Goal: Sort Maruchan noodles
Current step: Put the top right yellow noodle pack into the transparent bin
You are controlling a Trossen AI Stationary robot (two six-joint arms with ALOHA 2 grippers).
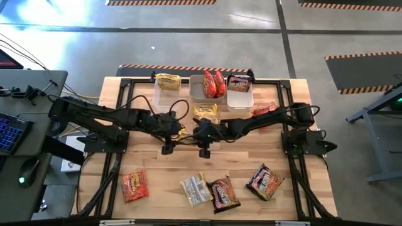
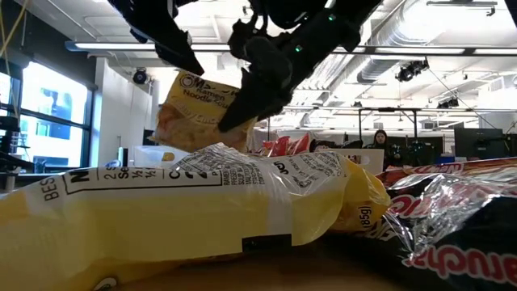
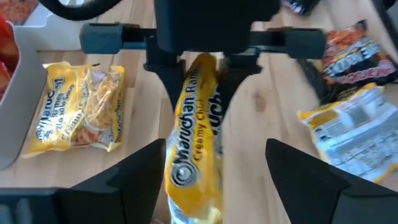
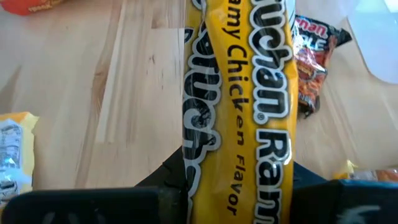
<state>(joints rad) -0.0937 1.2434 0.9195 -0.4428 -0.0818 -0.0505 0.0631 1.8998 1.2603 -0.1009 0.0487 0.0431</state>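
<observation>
Above the middle of the table, a yellow Maruchan packet [image 3: 198, 143] hangs between my two grippers. My right gripper [image 1: 196, 133] is shut on it, coming in from the table's right. My left gripper [image 3: 216, 143] faces it from the left and is open, one finger on each side of the packet's free end, with a gap showing at least on one side. Another yellow packet [image 1: 206, 113] lies flat on the wood just beyond them. In the low view the held packet [image 2: 198, 113] sits high above the table. My right gripper pinches the yellow packet's end nearest it [image 4: 236, 177] between its two fingers, which press on the flat faces. The fingers slant down from the table's right and lie along the packet. The packet stands on edge, lifted clear of the table, reaching toward my left gripper.
Three bins stand at the far edge: a clear one with a yellow packet [image 1: 168, 81], one with red packets [image 1: 213, 85], one with a dark packet [image 1: 240, 83]. A red packet [image 1: 265, 110] lies under my right arm. Several packets [image 1: 134, 186] [image 1: 196, 190] [image 1: 223, 193] lie near the front edge.
</observation>
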